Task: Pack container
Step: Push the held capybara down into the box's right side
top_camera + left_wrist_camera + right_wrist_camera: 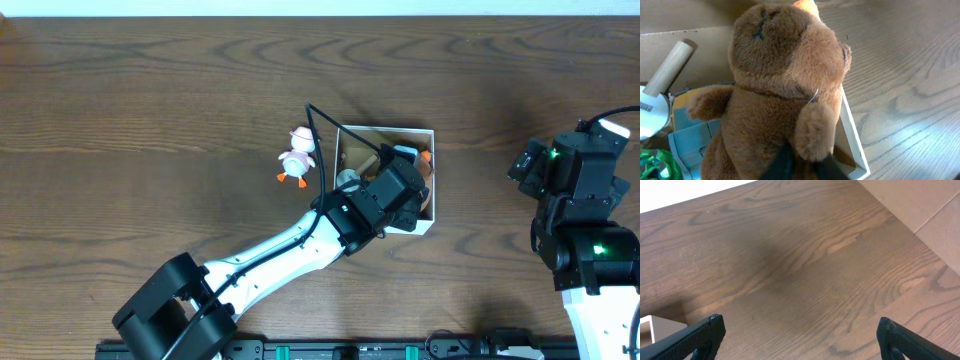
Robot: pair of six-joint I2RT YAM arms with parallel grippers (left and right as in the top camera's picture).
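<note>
Status: the left gripper (pixel 802 164) is over the container (pixel 385 129) and pinches a brown plush bear (pixel 775 90) at its lower paw, with both dark fingers pressed into the fur. The right gripper (pixel 800 330) is spread wide and empty above bare table (pixel 150 100), well apart from the work.

Location: the container sits near the table's centre. In the left wrist view its white wall (pixel 852 132) runs just beside the bear's right flank. The box also contains a wooden cylinder (pixel 670 65), a white roll (pixel 650 110), a blue item (pixel 690 145) and a green item (pixel 655 165). 1 duck toy (pixel 298 157) stands on the table just beside the container's left wall, not yet packed.

Hazards, as judgements:

1. Overhang. The bear is bulky and lies against the wall. If it is released too high or too far right, it may roll over the rim onto the table.
2. Snagging. Fur may catch between the fingers, so a fast withdrawal could drag the bear back out.
3. Box displacement. Downward or sideways pressure on the wall could shift or tip the light cardboard container.
4. Crowding. The bear covers much of the interior, so the duck toy may lack room afterwards.
</note>
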